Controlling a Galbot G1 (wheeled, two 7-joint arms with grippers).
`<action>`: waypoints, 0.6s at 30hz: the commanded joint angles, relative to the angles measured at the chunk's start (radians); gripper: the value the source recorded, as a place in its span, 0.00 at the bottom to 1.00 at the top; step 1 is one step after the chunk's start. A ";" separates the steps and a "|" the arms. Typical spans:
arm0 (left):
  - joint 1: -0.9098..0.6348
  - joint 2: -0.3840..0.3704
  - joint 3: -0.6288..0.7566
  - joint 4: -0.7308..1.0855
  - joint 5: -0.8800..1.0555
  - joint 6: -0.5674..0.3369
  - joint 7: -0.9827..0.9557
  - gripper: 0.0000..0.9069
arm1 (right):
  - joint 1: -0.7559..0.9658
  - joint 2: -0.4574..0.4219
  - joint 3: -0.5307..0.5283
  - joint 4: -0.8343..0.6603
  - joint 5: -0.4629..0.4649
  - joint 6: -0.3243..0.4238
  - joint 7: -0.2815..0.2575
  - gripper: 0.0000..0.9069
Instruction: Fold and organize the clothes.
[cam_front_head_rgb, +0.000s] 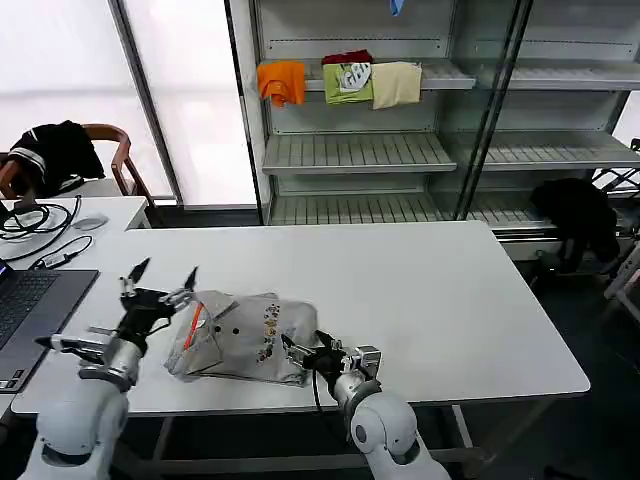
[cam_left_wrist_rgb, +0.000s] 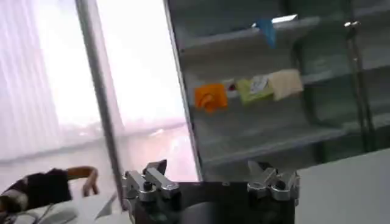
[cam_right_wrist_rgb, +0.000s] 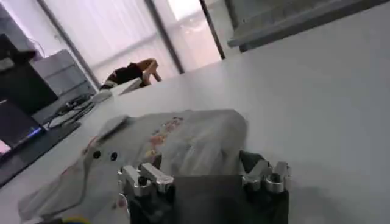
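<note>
Table (cam_front_head_rgb: 450, 300): white, wide, bare on its right half.
Shirt (cam_front_head_rgb: 240, 335): light grey, folded flat at the near left edge, between my arms; I judge it light, limp, a bit slippery, best pinched at a hem or sleeve edge.
Left gripper (cam_front_head_rgb: 162, 283): fingers spread, holding nothing, raised beside the shirt's left edge.
Right gripper (cam_front_head_rgb: 300, 350): spread, empty, at the shirt's near right hem.
Buttons (cam_right_wrist_rgb: 105, 156): dark, small, by the collar.

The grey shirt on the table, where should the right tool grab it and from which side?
Probably the near-right hem of the grey shirt, approached low from the table's front edge: that edge lies loose just ahead of the open right tool.
</note>
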 joint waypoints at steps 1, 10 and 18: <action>0.002 0.074 -0.171 0.210 -0.115 -0.031 0.011 1.00 | -0.030 -0.005 -0.041 -0.010 0.080 -0.011 0.023 0.00; -0.001 0.068 -0.159 0.192 -0.116 -0.031 0.009 1.00 | -0.029 0.007 -0.025 0.007 0.094 -0.010 0.027 0.00; -0.003 0.061 -0.159 0.186 -0.171 -0.017 0.009 1.00 | -0.040 0.006 0.014 0.063 0.042 -0.008 0.027 0.00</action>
